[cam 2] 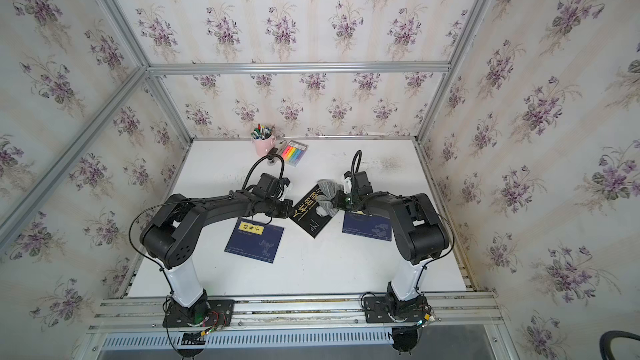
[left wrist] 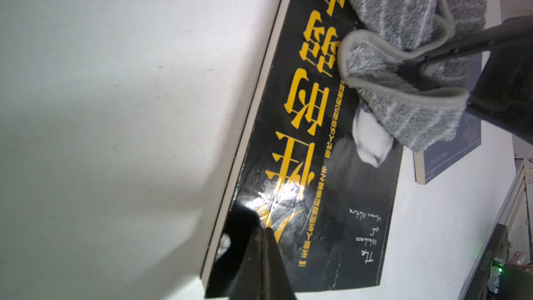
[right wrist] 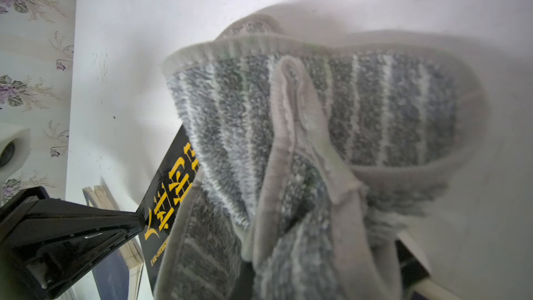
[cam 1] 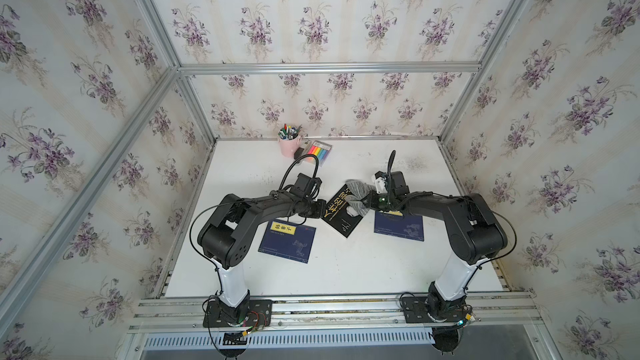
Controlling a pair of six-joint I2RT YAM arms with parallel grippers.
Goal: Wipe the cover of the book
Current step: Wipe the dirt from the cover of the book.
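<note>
A black book [cam 1: 343, 220] [cam 2: 311, 219] with yellow characters lies slanted mid-table. My left gripper [cam 1: 323, 207] [left wrist: 264, 229] is shut, its tip resting on the cover at the book's near left corner. In the right wrist view that tip [right wrist: 138, 222] meets the black book [right wrist: 170, 197]. A grey striped cloth [cam 1: 358, 195] [left wrist: 403, 88] lies bunched on the far right part of the cover. My right gripper [cam 1: 365, 200] [left wrist: 403, 72] is shut on the cloth. The cloth [right wrist: 288, 139] fills the right wrist view and hides the jaws.
Two blue books lie flat, one [cam 1: 287, 240] under my left arm and another [cam 1: 398, 228] under my right arm. A pink cup of pens [cam 1: 289, 143] and a pack of coloured markers [cam 1: 318, 152] stand at the back. Metal rails edge the table.
</note>
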